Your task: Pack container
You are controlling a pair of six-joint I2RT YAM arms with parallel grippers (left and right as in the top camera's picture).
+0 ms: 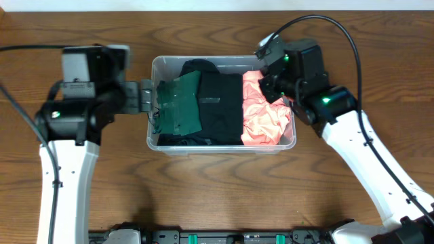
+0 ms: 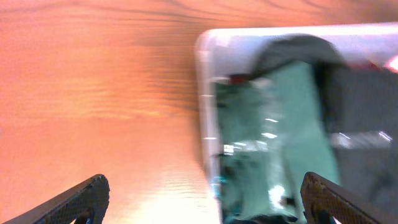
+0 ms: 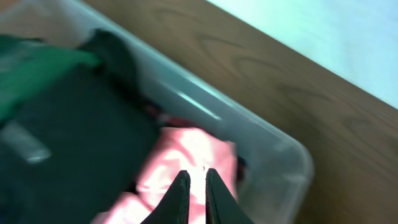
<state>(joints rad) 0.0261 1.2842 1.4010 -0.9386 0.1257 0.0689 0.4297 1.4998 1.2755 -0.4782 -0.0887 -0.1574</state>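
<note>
The clear plastic container sits mid-table and holds a green garment at the left, a black garment in the middle and a pink garment at the right. My left gripper is open and empty, straddling the container's left rim above the green garment. My right gripper hovers over the container's right end. In the right wrist view its fingers are shut with nothing between them, just above the pink garment near the container's corner.
Bare wooden table surrounds the container. Black cables loop from both grippers back along the arms. The table's far edge shows in the right wrist view.
</note>
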